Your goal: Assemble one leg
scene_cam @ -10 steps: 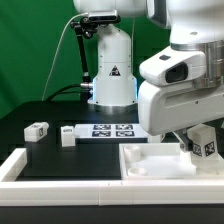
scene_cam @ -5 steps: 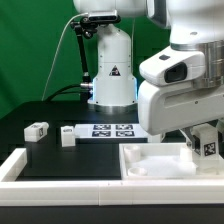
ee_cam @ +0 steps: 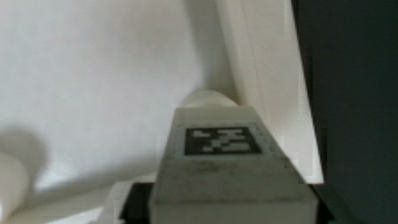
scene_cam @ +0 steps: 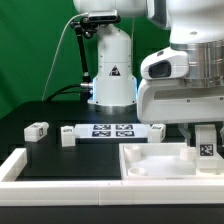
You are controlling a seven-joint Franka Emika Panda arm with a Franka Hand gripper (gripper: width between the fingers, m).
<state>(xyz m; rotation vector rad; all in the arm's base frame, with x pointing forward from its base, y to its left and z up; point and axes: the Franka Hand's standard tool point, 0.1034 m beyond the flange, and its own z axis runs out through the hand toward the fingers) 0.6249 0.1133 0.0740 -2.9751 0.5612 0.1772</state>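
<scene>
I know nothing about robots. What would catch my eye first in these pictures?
The bulky white arm fills the exterior view's right, holding the leg, a small post with a black-and-white tag, upright over the large white square tray piece. Toward the exterior view's left, the black table carries the marker board and two loose white blocks.

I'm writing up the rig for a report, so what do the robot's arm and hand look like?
The arm is glossy white with rounded casings, a black triangular sticker and a bluish glowing ring at its foot. A black cable runs alongside. The hand is a boxy white block.
</scene>
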